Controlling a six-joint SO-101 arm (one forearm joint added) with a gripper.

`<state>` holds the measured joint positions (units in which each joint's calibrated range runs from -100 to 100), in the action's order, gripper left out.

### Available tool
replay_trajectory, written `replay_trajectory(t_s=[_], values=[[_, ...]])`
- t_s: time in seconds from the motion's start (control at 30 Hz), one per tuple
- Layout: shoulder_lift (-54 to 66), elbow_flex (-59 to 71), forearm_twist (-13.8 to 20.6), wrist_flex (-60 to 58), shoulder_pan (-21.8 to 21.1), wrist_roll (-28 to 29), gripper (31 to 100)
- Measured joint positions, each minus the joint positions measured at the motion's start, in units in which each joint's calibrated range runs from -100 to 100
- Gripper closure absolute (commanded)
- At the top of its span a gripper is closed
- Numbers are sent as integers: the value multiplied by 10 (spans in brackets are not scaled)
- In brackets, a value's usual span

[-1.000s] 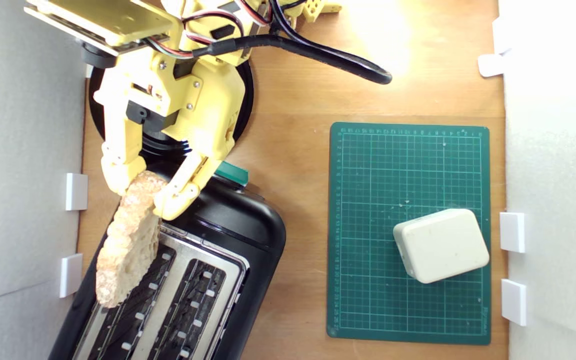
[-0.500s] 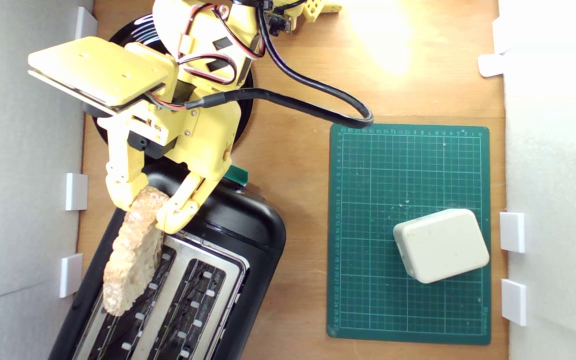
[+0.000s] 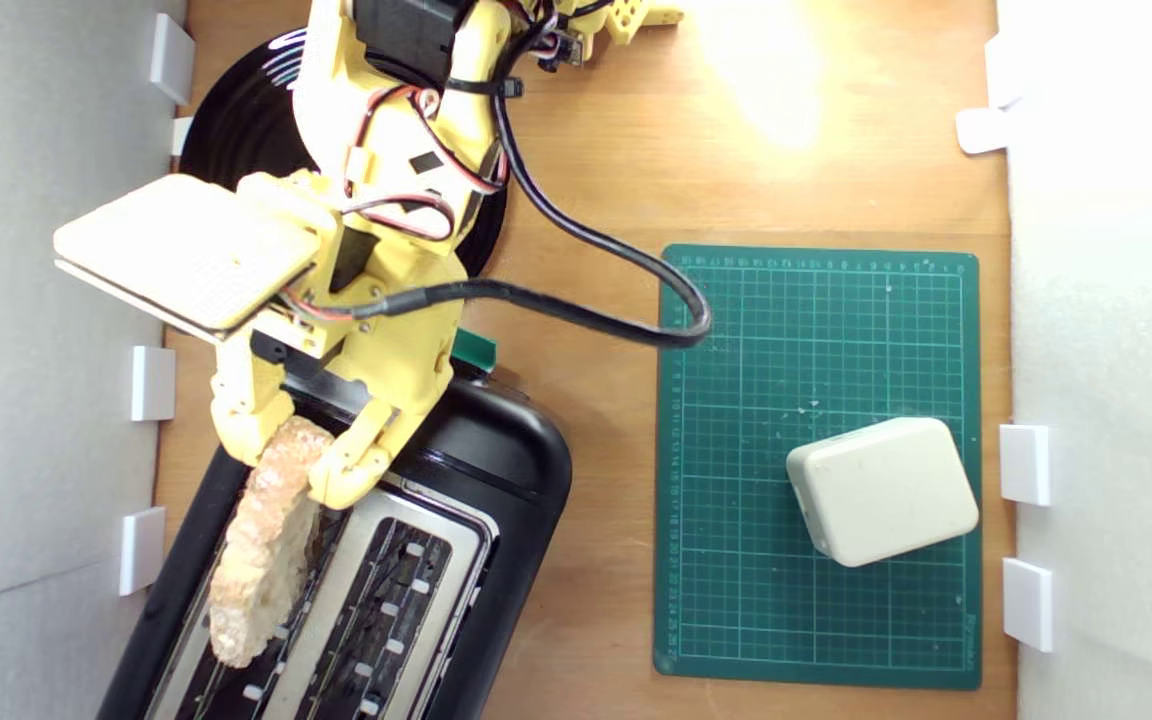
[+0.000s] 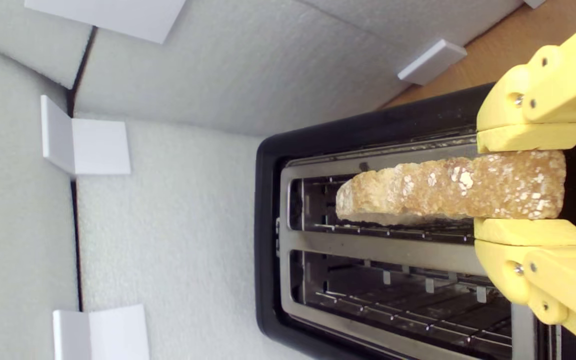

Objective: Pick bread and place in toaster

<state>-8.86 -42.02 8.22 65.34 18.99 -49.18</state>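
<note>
Bread (image 4: 450, 195) sits edge-up in the yellow claw (image 4: 523, 185), whose two jaws press its crust from both sides at one end. In the wrist view the slice lies lengthwise along one slot of the toaster (image 4: 268, 235), lined up with the opening; whether its lower edge has entered the slot is hard to tell. The second slot beside it is open, with wire guides showing inside.

From the exterior view, the claw (image 3: 288, 462) has come down and along the toaster (image 3: 516, 470) over the last second. The bread (image 3: 261, 555) now hangs lower over the slot nearer that view's left, its free end reaching further along the silver top plate. That suggests the lowering step is under way and the task is close to done; what remains is probably to sink the slice and let go. The likely risk is the uneven crust catching on the slot edge.

Beyond the claw, a teal lever (image 3: 474, 350) sticks out of the toaster's end. Behind that, partly under the arm, lies a round black plate (image 3: 236, 130). Well apart, toward that view's right, a green mat (image 3: 816, 330) lies on the wooden counter (image 3: 586, 180), with a cream block (image 3: 881, 490) resting on it.
</note>
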Motion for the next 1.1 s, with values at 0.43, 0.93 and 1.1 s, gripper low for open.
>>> replay_trajectory(t_s=[0.43,0.93,1.1], values=[[-78,-20,18,-13,-13,16,763],[-86,-25,23,-14,-17,20,540],[-86,-27,24,-14,-20,20,521]])
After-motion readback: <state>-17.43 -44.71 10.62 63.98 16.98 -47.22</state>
